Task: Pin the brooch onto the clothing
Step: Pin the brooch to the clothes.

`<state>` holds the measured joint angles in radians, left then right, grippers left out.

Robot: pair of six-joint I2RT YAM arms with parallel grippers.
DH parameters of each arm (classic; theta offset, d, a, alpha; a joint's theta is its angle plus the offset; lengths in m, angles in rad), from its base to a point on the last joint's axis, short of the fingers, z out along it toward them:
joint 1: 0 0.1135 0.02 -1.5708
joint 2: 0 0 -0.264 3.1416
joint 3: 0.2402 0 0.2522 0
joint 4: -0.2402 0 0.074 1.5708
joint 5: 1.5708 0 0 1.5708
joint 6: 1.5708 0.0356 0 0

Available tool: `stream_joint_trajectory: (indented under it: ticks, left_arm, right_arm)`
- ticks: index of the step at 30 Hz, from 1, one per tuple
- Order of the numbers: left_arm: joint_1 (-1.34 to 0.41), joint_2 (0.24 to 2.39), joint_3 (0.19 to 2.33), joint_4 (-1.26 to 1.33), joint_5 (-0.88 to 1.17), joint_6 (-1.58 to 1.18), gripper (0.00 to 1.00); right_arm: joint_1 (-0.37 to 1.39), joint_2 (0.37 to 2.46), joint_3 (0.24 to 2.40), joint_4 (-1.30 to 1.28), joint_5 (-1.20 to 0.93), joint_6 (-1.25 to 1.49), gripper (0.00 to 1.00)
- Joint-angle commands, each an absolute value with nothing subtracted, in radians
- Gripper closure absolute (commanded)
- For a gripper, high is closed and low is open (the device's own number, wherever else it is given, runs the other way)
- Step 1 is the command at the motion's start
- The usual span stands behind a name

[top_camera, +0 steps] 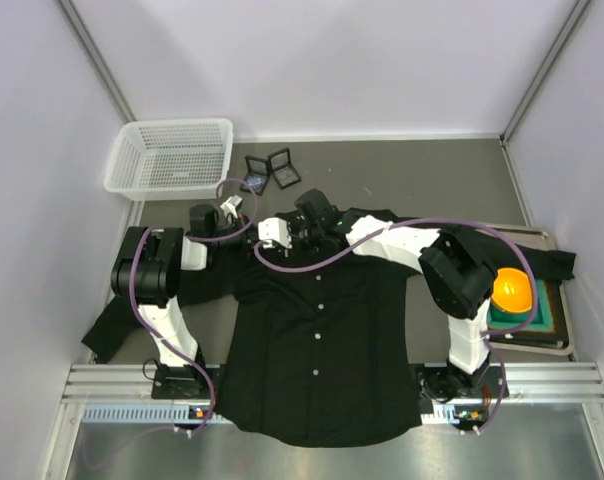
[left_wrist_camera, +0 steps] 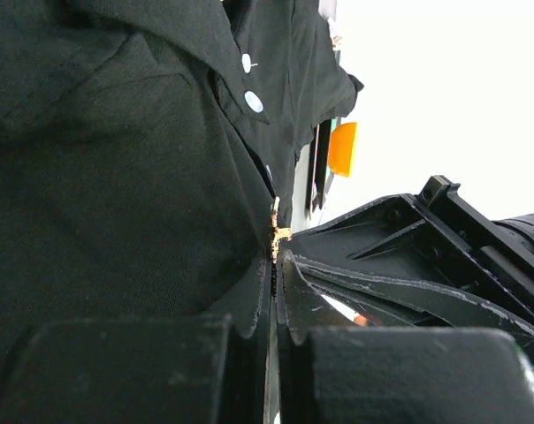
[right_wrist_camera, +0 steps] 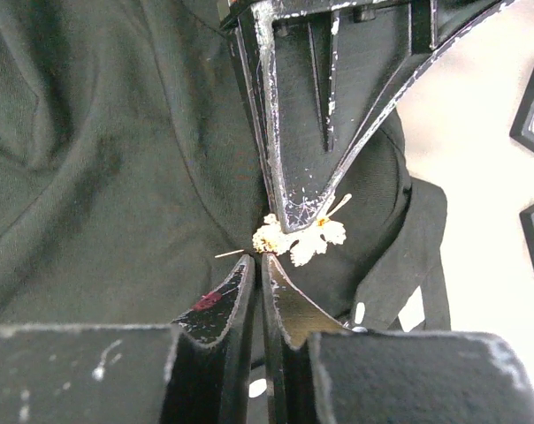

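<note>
There's one black shirt [top_camera: 322, 360] spread flat on the counter [top_camera: 412, 165], collar at the far side, hem hanging over the near edge, one sleeve out to each side. Both arms reach in and meet just below the collar, on the shirt's left half as I look from behind the arms.

One brooch [right_wrist_camera: 307, 237], a small cream and gold piece with a thin pin poking out sideways, sits right against the cloth there. The left pincer [left_wrist_camera: 274, 265] is clamped on it, fingertips pressed together over its middle. The right pincer [right_wrist_camera: 258, 265] comes in from the opposite side, tip to tip with the other, its two fingers drawn together to the thinnest slit right beside the pin. I can't tell whether it has hold of anything.

From the left wrist I count two white buttons [left_wrist_camera: 254, 102] along the front edge near the collar.

Elsewhere: one white mesh basket [top_camera: 172, 155] at the far left corner, two small black square cases [top_camera: 282, 168] just beside it, perhaps a third, too small to be sure. One orange bowl [top_camera: 512, 288] rests on one dark tray [top_camera: 542, 335] at the right, touching the sleeve.
</note>
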<state>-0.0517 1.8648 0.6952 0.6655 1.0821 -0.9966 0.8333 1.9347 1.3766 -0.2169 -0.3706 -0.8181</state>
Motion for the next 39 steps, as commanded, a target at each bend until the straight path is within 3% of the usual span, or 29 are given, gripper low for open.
stream_joint_trajectory:
  ticks: [1, 9, 13, 22, 26, 35, 39]
  left_arm:
    - [-0.06, 1.833, 0.696, 0.676, 1.134, -0.969, 1.0]
    - [-0.064, 1.853, 0.706, 0.672, 1.146, -0.954, 1.0]
    - [-0.064, 1.856, 0.715, 0.643, 1.152, -0.927, 1.0]
    - [-0.064, 1.858, 0.749, 0.525, 1.18, -0.79, 1.0]
    - [-0.064, 1.862, 0.755, 0.508, 1.189, -0.752, 1.0]
    - [-0.063, 1.896, 0.773, 0.546, 1.215, -0.719, 1.0]
    - [-0.064, 1.91, 0.775, 0.561, 1.219, -0.721, 1.0]
  right_arm:
    - [0.822, 1.917, 1.43, -0.236, -0.391, -0.778, 0.88]
    - [0.789, 1.916, 1.477, -0.296, -0.446, -0.701, 0.66]
    - [0.753, 1.919, 1.509, -0.368, -0.528, -0.654, 0.45]
    - [0.672, 2.046, 1.687, -0.554, -0.755, -0.454, 0.34]
    - [0.65, 2.101, 1.735, -0.566, -0.837, -0.371, 0.34]
    - [0.627, 2.212, 1.802, -0.563, -0.899, -0.296, 0.46]
    - [0.629, 2.24, 1.822, -0.555, -0.943, -0.267, 0.57]
